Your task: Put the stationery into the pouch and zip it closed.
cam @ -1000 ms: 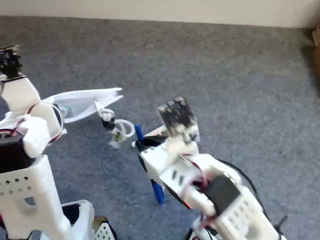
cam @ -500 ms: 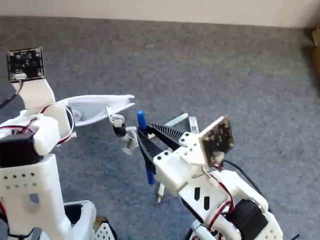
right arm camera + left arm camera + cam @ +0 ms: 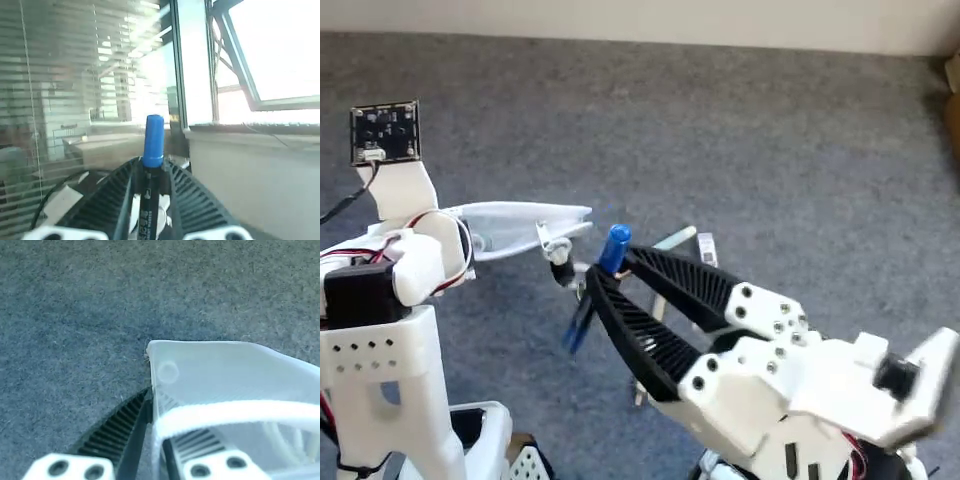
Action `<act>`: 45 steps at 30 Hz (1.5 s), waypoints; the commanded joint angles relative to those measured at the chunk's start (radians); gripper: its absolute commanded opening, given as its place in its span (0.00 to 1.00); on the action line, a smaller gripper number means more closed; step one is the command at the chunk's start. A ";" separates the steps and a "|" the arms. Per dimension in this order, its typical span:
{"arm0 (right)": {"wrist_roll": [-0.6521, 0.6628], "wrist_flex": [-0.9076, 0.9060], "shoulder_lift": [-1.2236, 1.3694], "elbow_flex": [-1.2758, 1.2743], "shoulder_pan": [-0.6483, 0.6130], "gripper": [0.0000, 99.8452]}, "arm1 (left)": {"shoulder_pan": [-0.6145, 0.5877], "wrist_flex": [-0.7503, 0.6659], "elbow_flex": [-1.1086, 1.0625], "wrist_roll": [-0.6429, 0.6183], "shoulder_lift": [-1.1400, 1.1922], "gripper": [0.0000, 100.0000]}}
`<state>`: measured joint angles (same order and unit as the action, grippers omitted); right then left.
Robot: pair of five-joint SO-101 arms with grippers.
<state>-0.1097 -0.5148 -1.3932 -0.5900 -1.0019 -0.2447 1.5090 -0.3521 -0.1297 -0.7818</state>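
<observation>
Right claw (image 3: 605,268) is closed, pinching a marker (image 3: 612,250) between both black jaws. In the right wrist view the blue cap (image 3: 153,140) sticks out past the claw (image 3: 150,172) tips and the dark barrel runs back between the jaws. That view faces a window (image 3: 270,55), so the claw is tipped upward. From the high view the marker is tilted, cap end up, with its lower end hanging out below the jaws.

The cap sits just beside the zip pull (image 3: 558,250) and near the pouch's pointed end; cannot tell if they touch.

Left claw (image 3: 152,402) is clamped tight on the edge of the pouch (image 3: 225,372), one jaw on each side of the clear wall. The pouch (image 3: 520,222) is see-through white, stretched out from the left arm toward the middle of the grey surface (image 3: 770,130), with the zip pull dangling at its far end.

A pale pen (image 3: 675,238) lies on the surface just behind the right claw, outside the pouch.
</observation>
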 commanded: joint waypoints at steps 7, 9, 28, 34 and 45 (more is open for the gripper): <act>0.060 0.433 0.163 -0.125 -0.015 0.00 | 0.016 -0.005 0.012 0.006 -0.004 0.01; 0.137 0.515 0.180 -0.166 -0.019 0.00 | 0.016 -0.005 0.012 0.006 -0.004 0.01; 0.207 0.892 0.315 -0.556 -0.021 0.00 | 0.016 -0.005 0.012 0.006 -0.002 0.01; 0.207 0.917 0.312 -0.558 -0.022 0.00 | 0.015 -0.005 0.012 0.006 -0.002 0.01; 0.209 0.918 0.259 -0.349 -0.016 0.00 | 0.015 -0.005 0.012 0.006 -0.002 0.01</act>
<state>0.0821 0.3798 -1.0971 -1.0257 -1.0096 -0.2447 1.5090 -0.3521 -0.1297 -0.7818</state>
